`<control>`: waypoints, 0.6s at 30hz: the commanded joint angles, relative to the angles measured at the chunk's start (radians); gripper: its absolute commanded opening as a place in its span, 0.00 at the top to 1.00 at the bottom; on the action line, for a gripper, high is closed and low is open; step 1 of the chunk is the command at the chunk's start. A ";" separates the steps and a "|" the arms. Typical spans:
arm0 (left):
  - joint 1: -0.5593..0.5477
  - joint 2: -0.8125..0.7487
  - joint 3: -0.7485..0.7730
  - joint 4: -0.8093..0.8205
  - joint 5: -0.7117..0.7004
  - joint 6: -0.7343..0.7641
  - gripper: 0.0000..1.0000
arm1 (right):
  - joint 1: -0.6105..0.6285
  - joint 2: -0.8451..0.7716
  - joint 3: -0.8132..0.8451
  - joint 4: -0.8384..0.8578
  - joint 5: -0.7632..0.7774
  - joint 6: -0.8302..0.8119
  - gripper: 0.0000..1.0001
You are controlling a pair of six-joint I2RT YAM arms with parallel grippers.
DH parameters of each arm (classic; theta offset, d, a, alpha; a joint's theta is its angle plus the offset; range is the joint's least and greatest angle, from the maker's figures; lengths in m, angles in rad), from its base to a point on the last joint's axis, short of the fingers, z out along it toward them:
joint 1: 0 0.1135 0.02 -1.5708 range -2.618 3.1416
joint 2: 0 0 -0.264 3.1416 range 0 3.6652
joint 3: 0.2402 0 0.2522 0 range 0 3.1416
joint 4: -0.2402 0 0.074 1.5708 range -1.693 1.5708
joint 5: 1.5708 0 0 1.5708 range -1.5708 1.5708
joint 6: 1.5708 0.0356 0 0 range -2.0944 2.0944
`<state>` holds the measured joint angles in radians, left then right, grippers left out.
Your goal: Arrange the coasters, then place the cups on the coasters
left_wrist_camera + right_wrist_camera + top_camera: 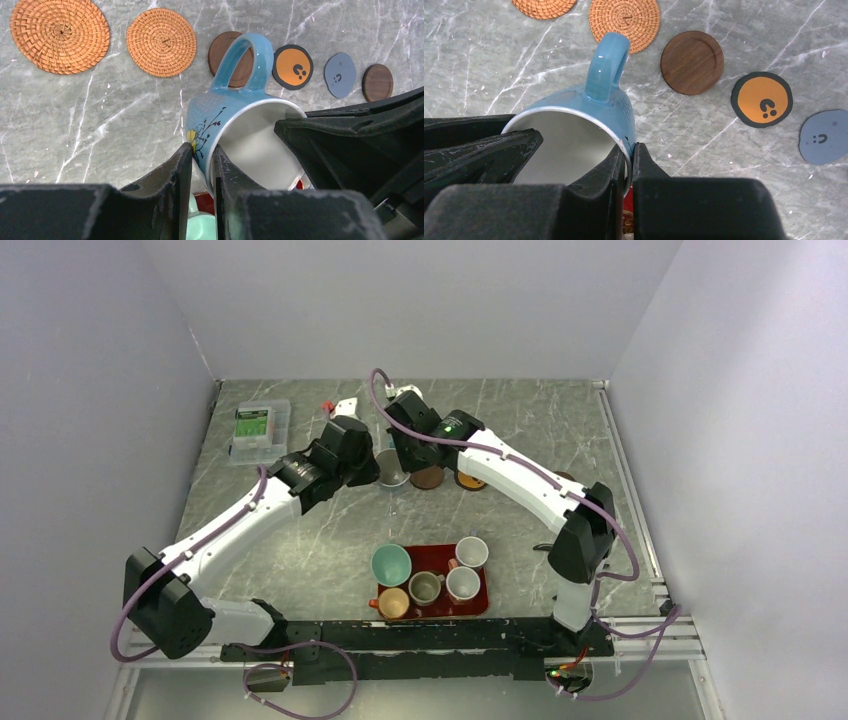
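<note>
A large cup, white inside with a blue handle, is gripped at its rim from two sides, near the coaster row. My left gripper is shut on its flowered wall, one finger outside and one inside. My right gripper is shut on the opposite rim. Beyond the cup lie two tan woven coasters, a dark brown one, a black one with an orange centre, a blue-grey one and a small dark brown one. The cup is held clear of the table.
A red tray near the front holds a teal cup, two white cups, a grey-olive one and an orange one. A clear plastic box sits at the back left. A metal rail runs along the right edge.
</note>
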<state>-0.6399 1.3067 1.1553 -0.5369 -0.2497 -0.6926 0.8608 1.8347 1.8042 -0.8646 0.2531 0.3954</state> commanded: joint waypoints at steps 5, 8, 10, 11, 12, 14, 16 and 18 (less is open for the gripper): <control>-0.003 0.021 0.027 -0.057 -0.078 0.013 0.97 | 0.000 -0.061 -0.009 0.103 -0.069 0.015 1.00; -0.003 0.005 0.019 -0.052 -0.091 0.015 0.97 | 0.000 -0.038 -0.013 0.087 -0.079 0.013 1.00; -0.003 0.004 0.023 -0.062 -0.078 0.026 0.97 | 0.000 -0.020 -0.016 0.071 -0.085 0.013 1.00; -0.003 0.007 0.027 -0.070 -0.067 0.033 0.97 | 0.000 -0.013 -0.023 0.069 -0.091 0.015 1.00; -0.003 0.013 0.032 -0.086 -0.066 0.040 0.97 | 0.001 -0.007 -0.030 0.071 -0.099 0.016 1.00; -0.003 0.028 0.036 -0.128 -0.067 0.049 0.97 | 0.001 0.000 -0.051 0.082 -0.117 0.023 1.00; -0.001 0.041 0.025 -0.159 -0.077 0.064 0.97 | 0.001 0.007 -0.068 0.094 -0.137 0.034 1.00; -0.002 0.063 0.017 -0.190 -0.083 0.077 0.97 | 0.001 0.018 -0.077 0.105 -0.159 0.045 1.00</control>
<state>-0.6498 1.3384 1.1656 -0.6373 -0.2794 -0.6659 0.8608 1.8561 1.7374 -0.8097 0.1680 0.4183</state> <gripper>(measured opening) 0.220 0.085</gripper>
